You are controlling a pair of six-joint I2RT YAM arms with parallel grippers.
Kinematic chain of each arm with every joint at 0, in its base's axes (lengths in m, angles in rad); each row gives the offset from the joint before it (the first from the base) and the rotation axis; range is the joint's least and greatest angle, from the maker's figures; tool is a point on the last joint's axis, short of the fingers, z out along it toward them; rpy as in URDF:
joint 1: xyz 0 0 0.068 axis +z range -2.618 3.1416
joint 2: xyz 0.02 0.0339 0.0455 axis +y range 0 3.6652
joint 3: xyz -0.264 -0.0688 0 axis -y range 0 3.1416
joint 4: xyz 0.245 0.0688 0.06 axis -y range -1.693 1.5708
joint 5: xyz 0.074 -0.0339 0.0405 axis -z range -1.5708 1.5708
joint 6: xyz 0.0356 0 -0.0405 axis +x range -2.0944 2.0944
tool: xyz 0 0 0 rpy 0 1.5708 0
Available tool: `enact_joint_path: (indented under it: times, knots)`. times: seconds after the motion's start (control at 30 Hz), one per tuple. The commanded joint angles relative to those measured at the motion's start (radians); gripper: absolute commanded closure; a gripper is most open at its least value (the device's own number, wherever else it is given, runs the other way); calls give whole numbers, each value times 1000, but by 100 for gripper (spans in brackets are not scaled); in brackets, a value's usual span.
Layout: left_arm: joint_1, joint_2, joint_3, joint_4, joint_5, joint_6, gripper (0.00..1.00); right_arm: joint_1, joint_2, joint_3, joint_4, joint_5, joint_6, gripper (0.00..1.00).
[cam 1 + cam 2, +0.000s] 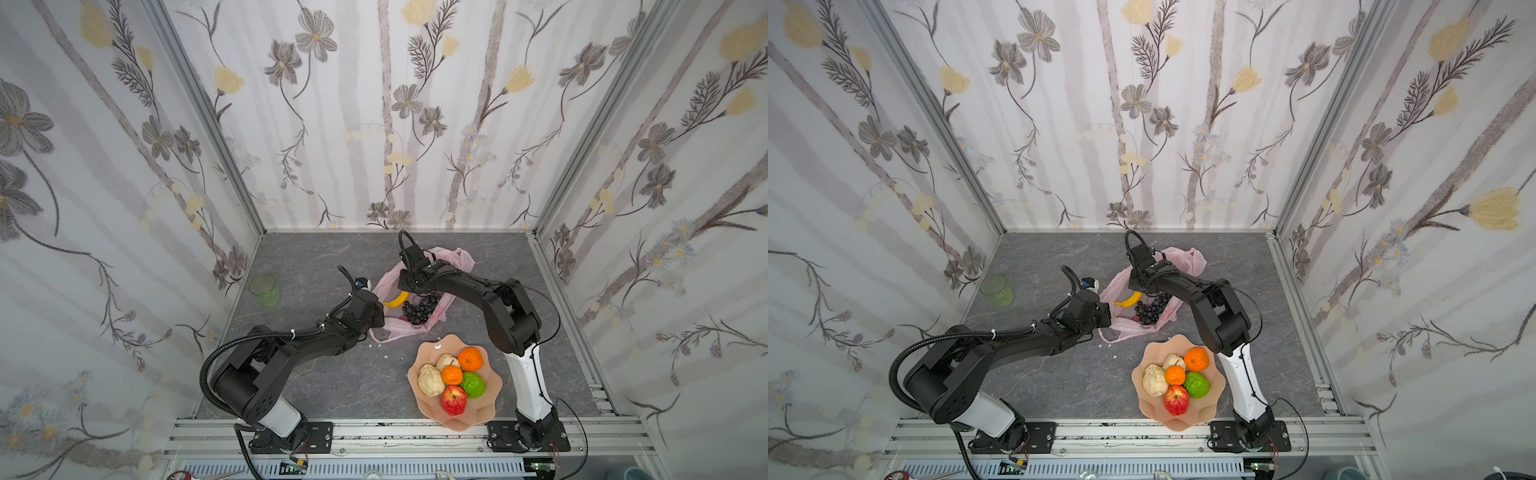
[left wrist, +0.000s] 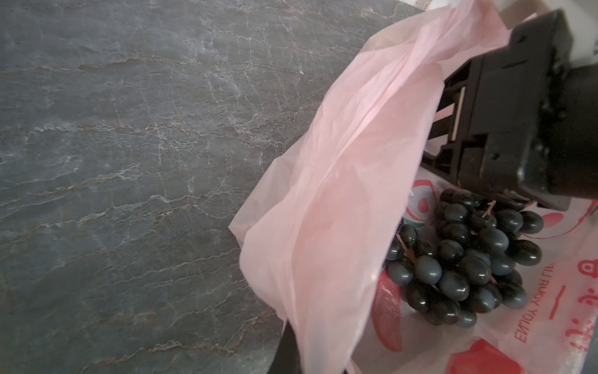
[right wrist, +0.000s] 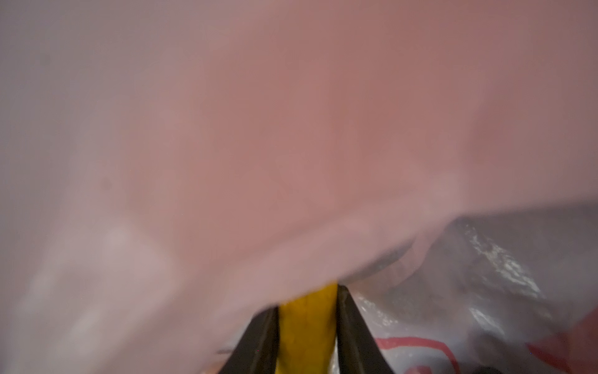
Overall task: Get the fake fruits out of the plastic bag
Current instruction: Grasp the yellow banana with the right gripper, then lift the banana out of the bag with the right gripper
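The pink plastic bag lies open mid-table. In it are a yellow banana and a dark grape bunch. My right gripper reaches into the bag's mouth, its two fingers pressed on either side of the banana. My left gripper is shut on the bag's near edge, holding it up. Two oranges, two pears, a red apple and a green fruit sit on the plate.
The peach wavy plate stands at the front right, close to the right arm's base. A green translucent cup stands at the left wall. Small white crumbs lie between bag and plate.
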Motion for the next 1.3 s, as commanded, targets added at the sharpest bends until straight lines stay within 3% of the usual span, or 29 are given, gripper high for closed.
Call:
enact_joint_path:
  times: [0.0,0.27,0.67,1.27]
  knots:
    - [1,0,-3,9,-13,-5,93,-4,-40,-4,30,-19,6,70]
    - [3,-17,-11,9,-40,-11,92,-36,-126,-76,70,-93,-3,70]
    - [22,-48,-37,10,-76,-36,92,-42,-237,-216,57,-107,-60,70]
    - [23,-14,-20,8,-38,-32,92,4,-451,-444,52,-133,-53,71]
